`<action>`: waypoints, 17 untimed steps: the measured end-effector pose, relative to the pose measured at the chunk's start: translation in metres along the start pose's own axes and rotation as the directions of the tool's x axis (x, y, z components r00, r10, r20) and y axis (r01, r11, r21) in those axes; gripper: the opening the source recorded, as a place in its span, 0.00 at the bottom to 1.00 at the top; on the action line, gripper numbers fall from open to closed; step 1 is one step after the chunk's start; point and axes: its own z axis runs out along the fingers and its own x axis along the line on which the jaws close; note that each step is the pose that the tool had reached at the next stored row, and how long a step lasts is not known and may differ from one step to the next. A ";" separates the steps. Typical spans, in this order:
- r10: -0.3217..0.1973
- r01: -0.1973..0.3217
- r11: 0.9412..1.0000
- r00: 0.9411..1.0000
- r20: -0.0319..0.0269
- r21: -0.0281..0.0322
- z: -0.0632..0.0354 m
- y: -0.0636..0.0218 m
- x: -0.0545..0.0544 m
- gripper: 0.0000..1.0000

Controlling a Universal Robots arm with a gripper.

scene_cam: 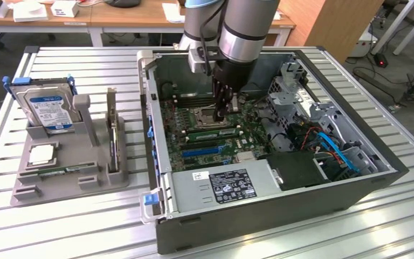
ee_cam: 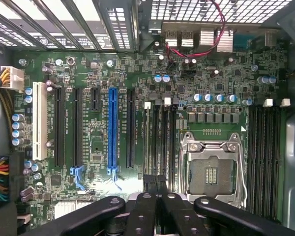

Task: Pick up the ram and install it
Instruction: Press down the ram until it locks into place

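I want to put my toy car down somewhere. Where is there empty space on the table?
Bare slatted table runs in front of the computer case, and more lies on the exterior view's left, around the grey parts holder. It is crowded inside the case, where the gripper hangs shut above the motherboard. The holder is packed too, with a hard drive.

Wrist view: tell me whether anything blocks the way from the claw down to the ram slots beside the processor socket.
Nothing visible does. The shut claw hangs right over the ram slots next to the open processor socket, and the red cable lies well off by the rear ports. Whether a stick already sits under the tips I cannot tell.
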 end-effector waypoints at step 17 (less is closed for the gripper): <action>0.000 0.000 1.000 1.000 0.000 0.000 0.0038 -0.0044 0.000 0.09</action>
